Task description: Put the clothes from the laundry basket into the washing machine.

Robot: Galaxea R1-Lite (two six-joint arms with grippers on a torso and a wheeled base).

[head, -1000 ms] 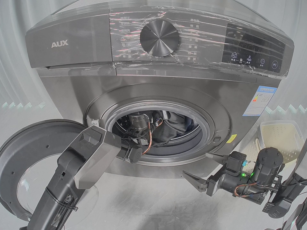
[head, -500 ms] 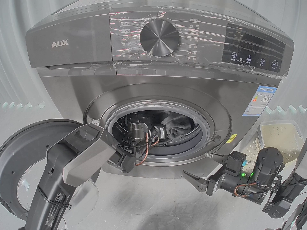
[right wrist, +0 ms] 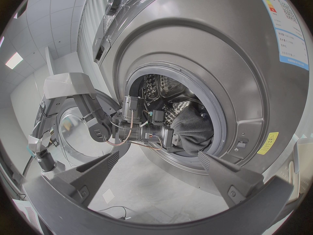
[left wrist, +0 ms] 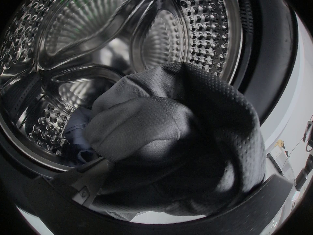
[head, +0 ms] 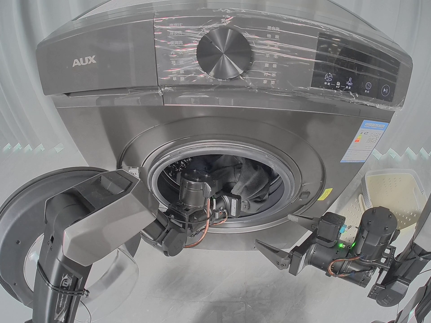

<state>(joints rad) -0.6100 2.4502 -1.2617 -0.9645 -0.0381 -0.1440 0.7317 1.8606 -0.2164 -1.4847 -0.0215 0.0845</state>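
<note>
Dark garment [left wrist: 169, 141] is bunched right over the left gripper [head: 244, 200], so there's no reading its grip from here! Deeper in the drum a bluish cloth [left wrist: 76, 131] just peeks out from behind it, shape unclear. The laundry basket [head: 395, 194] has its lower part covered by the right arm [head: 377, 234].

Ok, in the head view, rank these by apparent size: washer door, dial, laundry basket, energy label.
1. washer door
2. laundry basket and dial: about alike, and the basket is partly hidden
3. energy label
</note>
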